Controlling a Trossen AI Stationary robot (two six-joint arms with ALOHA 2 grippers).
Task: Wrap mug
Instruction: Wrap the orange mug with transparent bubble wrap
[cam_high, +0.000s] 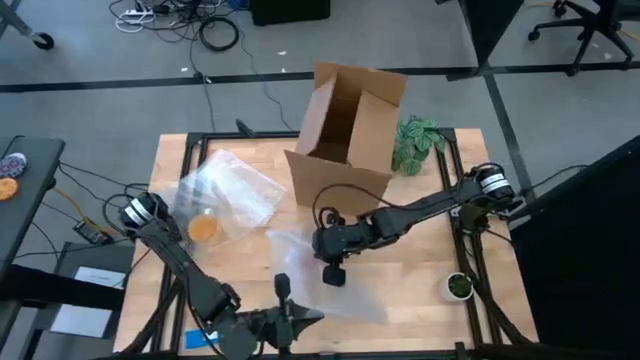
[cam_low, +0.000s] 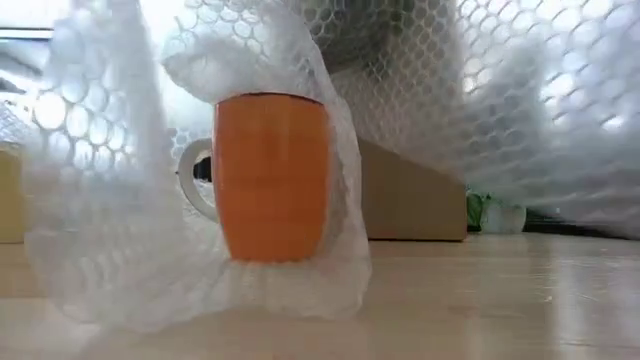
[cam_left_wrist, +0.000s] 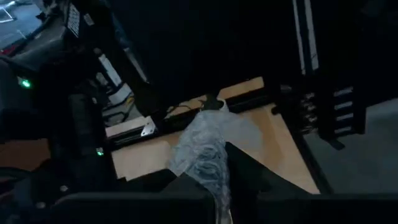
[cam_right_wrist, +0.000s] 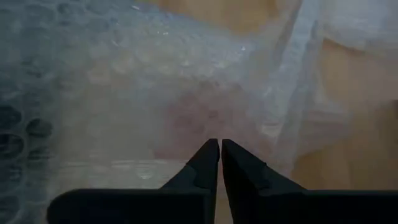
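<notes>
The mug (cam_low: 272, 178) stood upright on the desk (cam_high: 420, 270), toward its left side, draped in bubble wrap (cam_low: 470, 110); from above it showed as an orange patch (cam_high: 203, 228) under the clear sheet (cam_high: 228, 195). A second sheet (cam_high: 300, 245) lay at mid-desk. The right jaws (cam_right_wrist: 220, 149) were pressed together with nothing between them, pointing down at that sheet beside the cardboard box (cam_high: 350, 125). The left jaws (cam_left_wrist: 214, 180) sat at the desk's near edge, closed on a bunched corner of wrap (cam_left_wrist: 205, 146). A leafy plant (cam_high: 415, 143) lay to the right of the box, and a small green round object (cam_high: 459, 286) sat near the right edge.
</notes>
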